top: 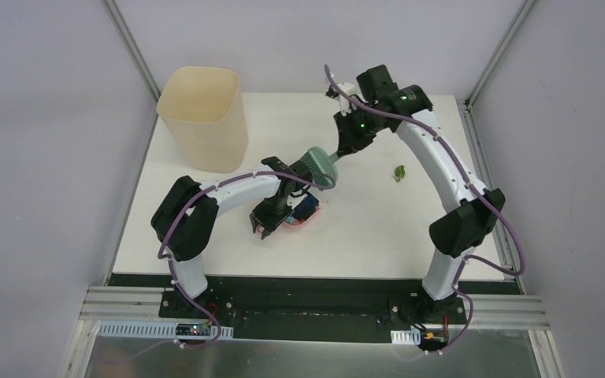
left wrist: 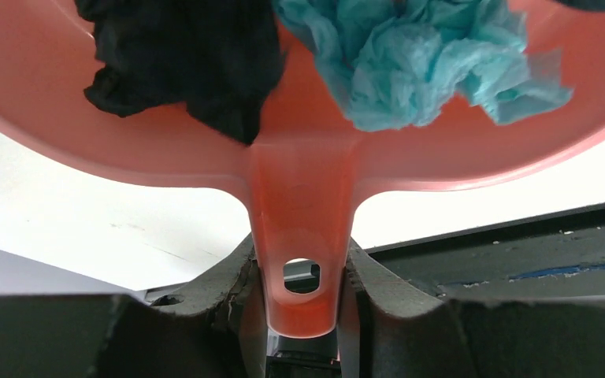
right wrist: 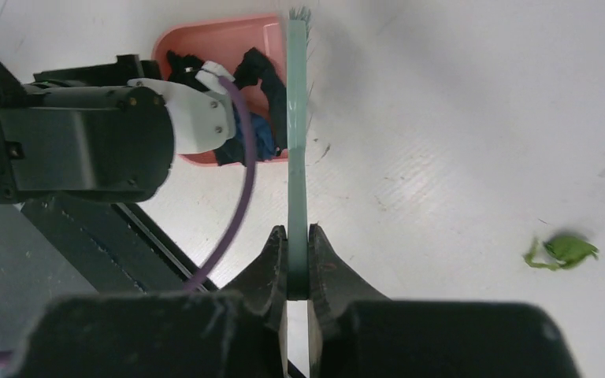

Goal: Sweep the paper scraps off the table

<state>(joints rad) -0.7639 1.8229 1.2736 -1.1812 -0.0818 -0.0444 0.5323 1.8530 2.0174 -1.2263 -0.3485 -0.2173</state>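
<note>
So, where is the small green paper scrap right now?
In the top view, the small green crumpled paper scrap lies alone on the white table, right of the teal hand brush and left of the right arm.

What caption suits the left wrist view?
Left gripper grips pink dustpan holding black and light blue paper scraps.

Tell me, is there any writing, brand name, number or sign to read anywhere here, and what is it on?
No text can be read in any view.
The cream bin, the pink dustpan and the green brush show no lettering.
The left arm and the right arm show no label.
The small boards at the arms' bases: too small to tell.
</note>
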